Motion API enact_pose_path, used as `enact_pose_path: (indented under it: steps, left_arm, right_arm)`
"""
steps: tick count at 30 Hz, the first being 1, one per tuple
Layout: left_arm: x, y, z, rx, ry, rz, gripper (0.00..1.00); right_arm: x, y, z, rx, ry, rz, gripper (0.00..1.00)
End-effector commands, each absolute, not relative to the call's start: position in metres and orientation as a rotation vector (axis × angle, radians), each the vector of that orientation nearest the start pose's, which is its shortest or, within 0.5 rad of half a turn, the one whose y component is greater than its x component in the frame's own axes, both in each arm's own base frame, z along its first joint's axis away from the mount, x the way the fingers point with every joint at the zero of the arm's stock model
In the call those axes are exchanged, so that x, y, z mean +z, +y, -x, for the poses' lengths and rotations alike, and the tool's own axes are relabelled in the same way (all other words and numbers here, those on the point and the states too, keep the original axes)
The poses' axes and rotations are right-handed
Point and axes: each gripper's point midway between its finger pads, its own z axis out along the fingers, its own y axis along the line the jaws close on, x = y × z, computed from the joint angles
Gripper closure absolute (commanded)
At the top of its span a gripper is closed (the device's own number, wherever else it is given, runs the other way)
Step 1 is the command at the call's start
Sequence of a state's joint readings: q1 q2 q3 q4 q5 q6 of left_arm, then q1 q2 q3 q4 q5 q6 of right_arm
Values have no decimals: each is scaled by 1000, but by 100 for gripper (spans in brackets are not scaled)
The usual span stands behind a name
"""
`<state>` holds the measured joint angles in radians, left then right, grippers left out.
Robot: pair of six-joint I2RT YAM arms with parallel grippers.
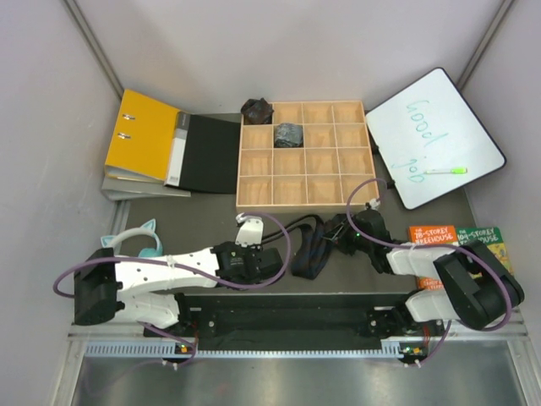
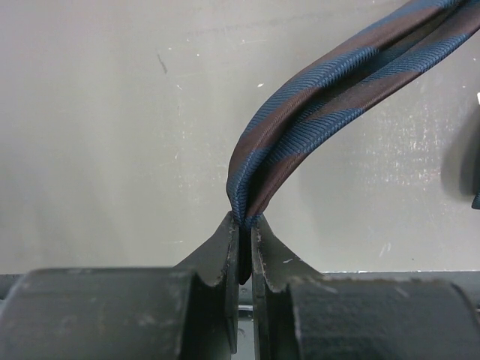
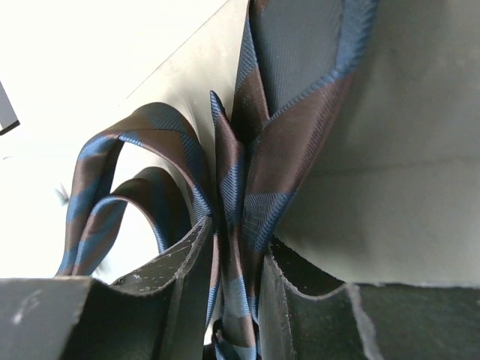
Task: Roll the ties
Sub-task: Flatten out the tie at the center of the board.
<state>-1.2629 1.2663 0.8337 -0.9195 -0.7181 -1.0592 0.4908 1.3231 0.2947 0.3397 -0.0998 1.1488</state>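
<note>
**Top view:** Two ties look finished: a brownish bundle (image 1: 256, 108) at the far left corner of your wooden tray (image 1: 304, 201), and a greyish bundle (image 1: 287, 134) one cell in. A striped tie (image 1: 309, 251) sprawls in loose loops on the table (image 1: 211, 216) between your left tool (image 1: 272, 260) and right tool (image 1: 338, 232).

**Left wrist:** Your left tool (image 2: 245, 229) is pinched almost closed on one fold of the striped tie (image 2: 337, 82), which climbs away to the upper right.

**Right wrist:** Your right tool (image 3: 232, 262) is still partly open around several bunched layers of the striped tie (image 3: 300, 135), with loops spilling left. No tight coil shows, so rolling it and placing it in the tray appear to remain.
</note>
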Motion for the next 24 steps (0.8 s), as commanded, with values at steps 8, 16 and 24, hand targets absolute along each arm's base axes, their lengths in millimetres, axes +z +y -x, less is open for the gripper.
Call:
enact_pose_path:
  steps: [8, 16, 24]
  left_arm:
    - [93, -166, -152, 197, 2377, -114, 100]
    - [104, -151, -148, 158, 2366, -27, 100]
    - [96, -150, -144, 144, 2386, -20, 100]
  right_arm:
    - [-14, 185, -228, 814, 2453, -759, 51]
    - [-12, 181, -230, 793, 2431, -775, 52]
    - [-18, 186, -232, 812, 2449, -773, 71]
